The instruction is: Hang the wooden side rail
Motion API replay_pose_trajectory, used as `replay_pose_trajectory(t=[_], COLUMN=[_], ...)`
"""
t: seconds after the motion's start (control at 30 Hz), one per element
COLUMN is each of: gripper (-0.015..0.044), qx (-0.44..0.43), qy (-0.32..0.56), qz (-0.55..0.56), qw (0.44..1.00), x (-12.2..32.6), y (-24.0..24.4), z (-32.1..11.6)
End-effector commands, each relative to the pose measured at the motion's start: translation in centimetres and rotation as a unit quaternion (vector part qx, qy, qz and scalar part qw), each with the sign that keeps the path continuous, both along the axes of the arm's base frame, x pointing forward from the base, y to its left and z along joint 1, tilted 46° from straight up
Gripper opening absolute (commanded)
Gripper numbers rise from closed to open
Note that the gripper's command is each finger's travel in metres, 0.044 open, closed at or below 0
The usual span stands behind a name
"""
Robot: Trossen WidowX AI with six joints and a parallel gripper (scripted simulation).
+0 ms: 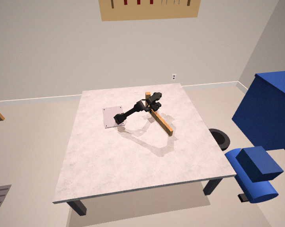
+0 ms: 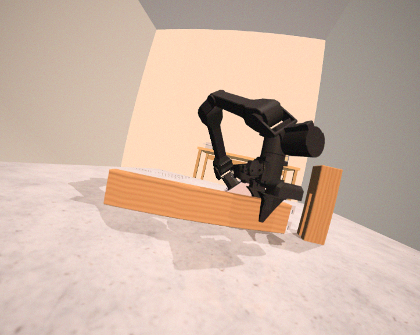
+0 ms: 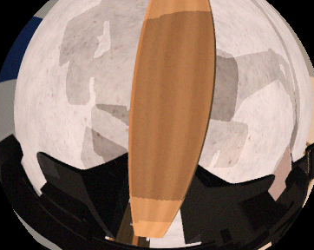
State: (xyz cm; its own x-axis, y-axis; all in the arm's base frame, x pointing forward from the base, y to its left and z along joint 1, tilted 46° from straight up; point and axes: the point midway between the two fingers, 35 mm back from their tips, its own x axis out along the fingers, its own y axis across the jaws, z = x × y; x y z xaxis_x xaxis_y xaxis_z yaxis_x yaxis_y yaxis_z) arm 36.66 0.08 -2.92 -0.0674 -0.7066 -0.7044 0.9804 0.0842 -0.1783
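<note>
Wooden rail (image 1: 162, 122) (image 2: 188, 198) (image 3: 173, 108) between fingers of claw (image 1: 151, 110) (image 2: 257, 212) (image 3: 159, 154), gripped near hooked end.

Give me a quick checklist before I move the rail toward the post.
1. End effector shut on the side rail: ok.
2. Grip near the hook end: ok.
3. Headboard post upright, slot facing the rail's hook end: ok.
4. Steel hooks seated on the pins: not ok, a gap separates rail and post.
5. Hooks level with the pins: cannot tell.
6. Far end touching the table: cannot tell.
</note>
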Motion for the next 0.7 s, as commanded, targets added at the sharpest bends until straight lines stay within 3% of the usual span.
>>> replay_pose_trajectory(t=[0.0, 0.67], gripper=[0.0000, 0.0000], qx=[-0.003, -0.008], qy=[-0.020, -0.081], qz=[-0.020, -0.081], qw=[1.000, 0.993], x=[0.1, -1.4], y=[-0.2, -0.1], z=[0.2, 0.2])
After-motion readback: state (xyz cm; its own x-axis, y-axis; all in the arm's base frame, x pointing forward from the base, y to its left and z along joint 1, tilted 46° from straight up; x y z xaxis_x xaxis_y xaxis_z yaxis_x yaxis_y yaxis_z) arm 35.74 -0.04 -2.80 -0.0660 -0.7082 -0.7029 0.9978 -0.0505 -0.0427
